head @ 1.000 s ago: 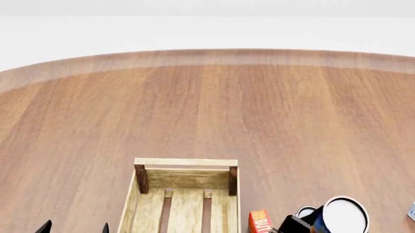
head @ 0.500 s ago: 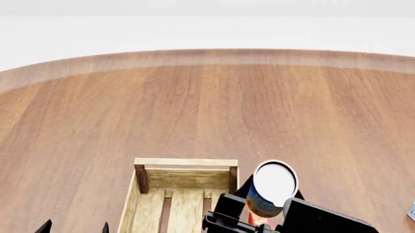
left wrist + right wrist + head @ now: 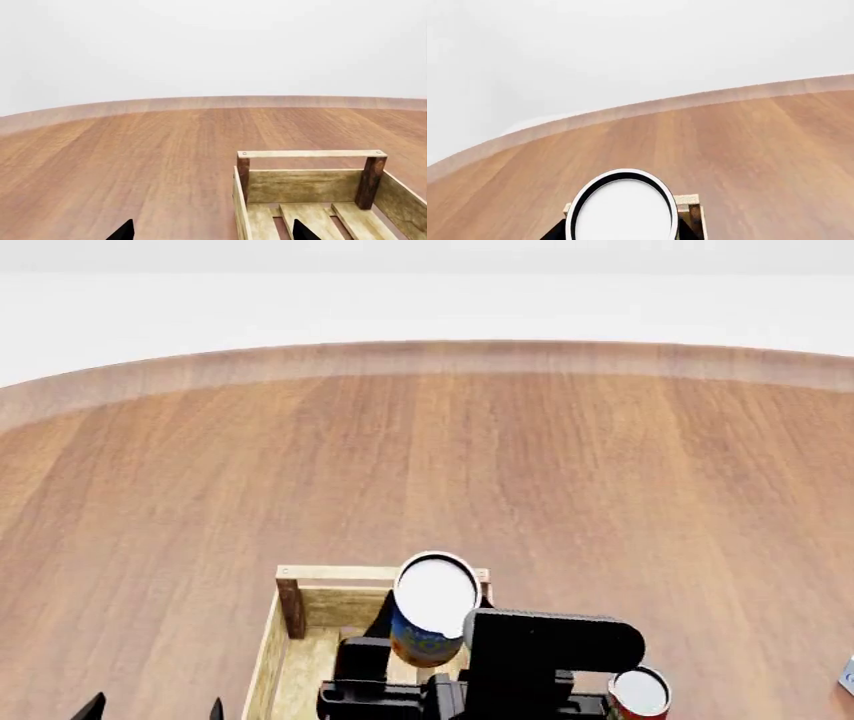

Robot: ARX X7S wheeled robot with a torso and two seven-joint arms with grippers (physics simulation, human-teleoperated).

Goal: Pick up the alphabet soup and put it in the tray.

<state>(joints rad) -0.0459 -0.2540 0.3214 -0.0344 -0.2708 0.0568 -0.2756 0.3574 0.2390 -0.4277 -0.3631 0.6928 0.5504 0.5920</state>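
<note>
Nearest me in the head view, my right arm's black gripper (image 3: 430, 645) fills the lower middle of the frame. Its jaws are closed on the alphabet soup (image 3: 431, 615), a cylindrical can with a blue label, an orange-yellow band at its base and a pale silver-white top. The can is held off the table and tilted, with its top turned toward the camera. It hangs over the far end of the tray (image 3: 286, 635), a rectangular light-wood slatted crate with darker corner posts, and hides part of the far rail.

Just right of the gripper body, a second, slimmer can with a red side and pale top (image 3: 639, 693) stands on the table, beside the tray and outside it.

At the lower left edge I see two small black tips of the left gripper (image 3: 152, 708), spread apart with bare table between them; jaws open, holding nothing. They sit left of the tray and clear of it.

Left wrist view: the same two black tips of the left gripper (image 3: 212, 231) at the frame edge, the tray (image 3: 307, 154) ahead with its slats bare in the part I can see.

Right wrist view: the soup can's pale top (image 3: 622, 207) with a dark rim fills the near field; a corner of the tray (image 3: 694, 210) shows behind it.

Farther out, the round brown wooden table (image 3: 441, 450) runs to its curved far edge, with a pale plain background past that.
</note>
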